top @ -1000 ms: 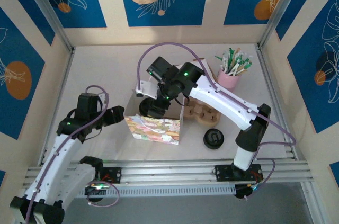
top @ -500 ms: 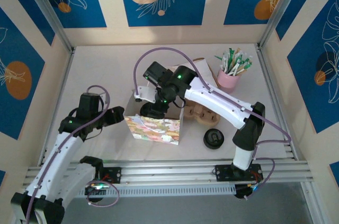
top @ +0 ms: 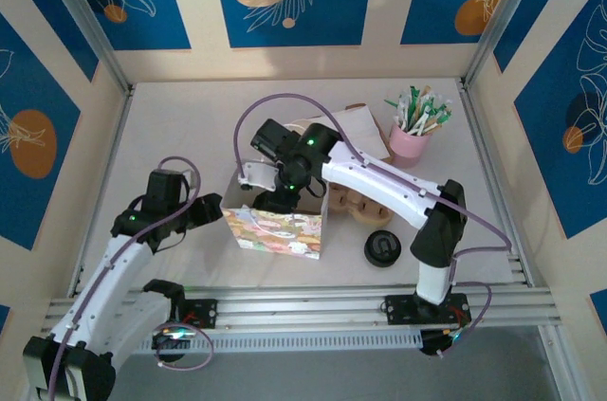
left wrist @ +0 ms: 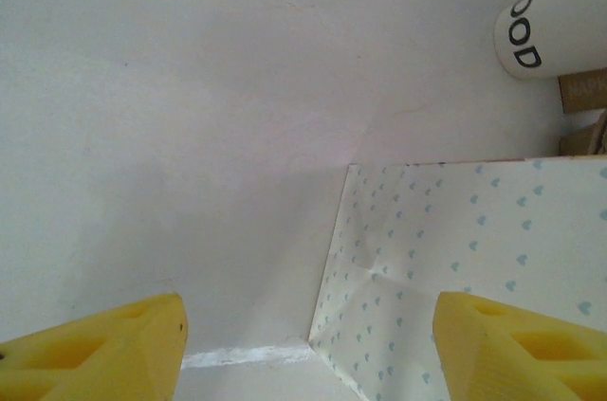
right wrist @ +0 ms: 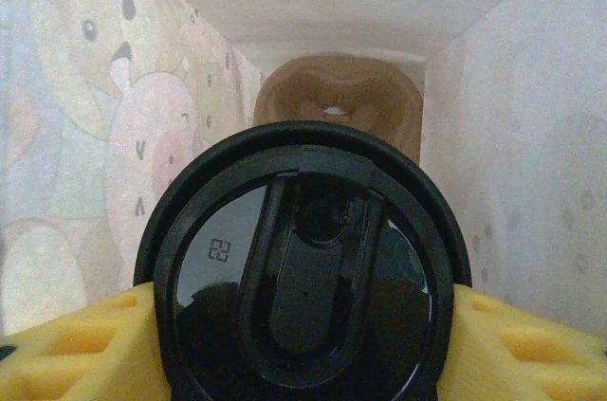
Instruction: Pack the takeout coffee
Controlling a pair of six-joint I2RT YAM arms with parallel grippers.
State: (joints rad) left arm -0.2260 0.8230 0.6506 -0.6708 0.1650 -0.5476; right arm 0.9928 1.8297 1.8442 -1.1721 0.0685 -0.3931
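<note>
Two fingers of the right end effector [right wrist: 303, 349] are clamped on the takeout coffee [right wrist: 303, 249], which is seen lid-up between the inner walls of the printed paper bag [top: 275, 232]. Within the last second it has been brought down into the bag at mid-frame overhead, so only release is judged left; the left end effector [left wrist: 308, 349] is held open beside the bag.
</note>
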